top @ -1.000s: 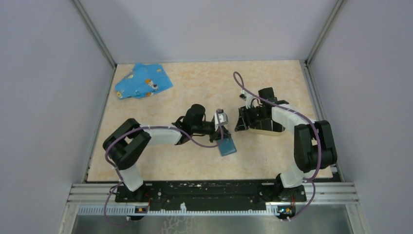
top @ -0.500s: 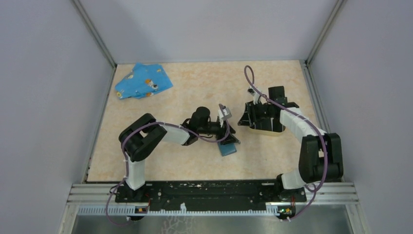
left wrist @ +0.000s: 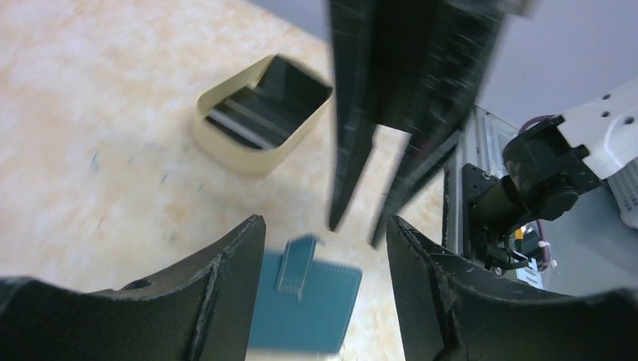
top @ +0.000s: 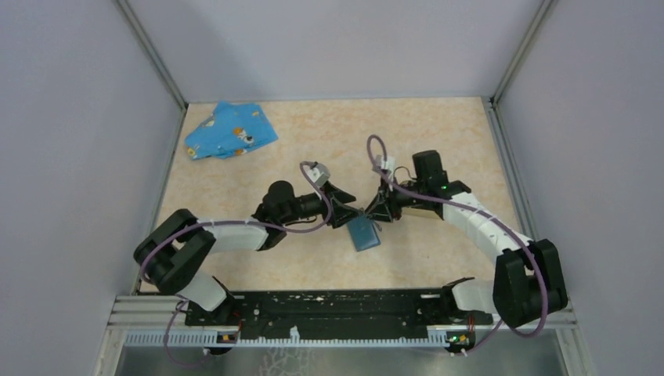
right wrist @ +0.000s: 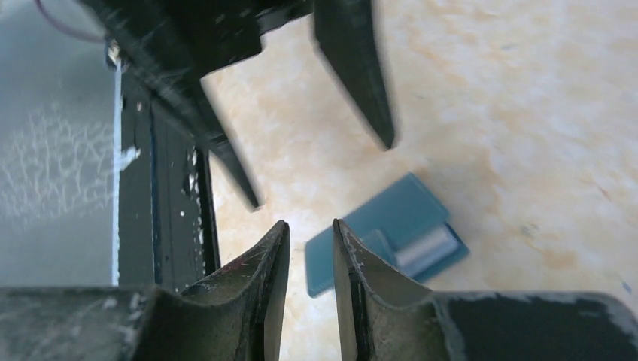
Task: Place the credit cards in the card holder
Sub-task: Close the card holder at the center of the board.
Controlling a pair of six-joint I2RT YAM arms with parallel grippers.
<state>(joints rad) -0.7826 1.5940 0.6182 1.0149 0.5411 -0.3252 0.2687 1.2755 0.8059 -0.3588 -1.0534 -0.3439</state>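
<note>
Top external showed both arms reaching to the table centre, left gripper (top: 350,213) and right gripper (top: 374,211) nearly tip to tip above the blue case (top: 364,233). Left claw was wide, right narrow, both empty. Right arm had swung over from the card holder (left wrist: 263,113), which sat past the case and was mostly hidden under that arm from above.

L pincer (top: 350,210), R pincer (top: 377,211), nr blue case (top: 364,234)

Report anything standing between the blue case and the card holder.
Nothing lies on the table between blue case and card holder; the right gripper hangs just beside that line.
</note>
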